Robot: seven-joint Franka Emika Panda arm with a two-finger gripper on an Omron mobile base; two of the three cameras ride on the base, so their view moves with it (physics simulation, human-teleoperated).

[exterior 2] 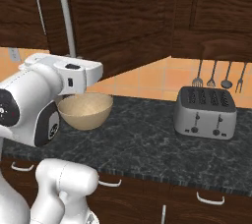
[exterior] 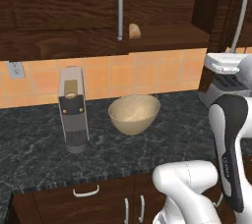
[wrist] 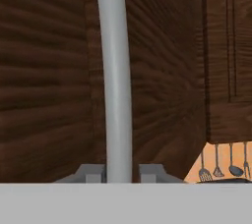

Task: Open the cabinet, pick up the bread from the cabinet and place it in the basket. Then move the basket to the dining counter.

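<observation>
Gripping the silver bar handle of the cabinet, the tool pinches it between both fingers, the right door swung open. Directly above the basket, the bread sits on the cabinet shelf.

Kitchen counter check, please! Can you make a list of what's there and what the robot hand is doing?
Surface: black speckled counter.
Job's things: cabinet, right door swung open; bread on its shelf; basket on counter, holding nothing.
Clutter: coffee machine, toaster.
Grippers: gripper straddles the open door's handle; grip cannot be told.
Cables: nothing seen.
Surroundings: hanging utensils, wall outlet.
</observation>
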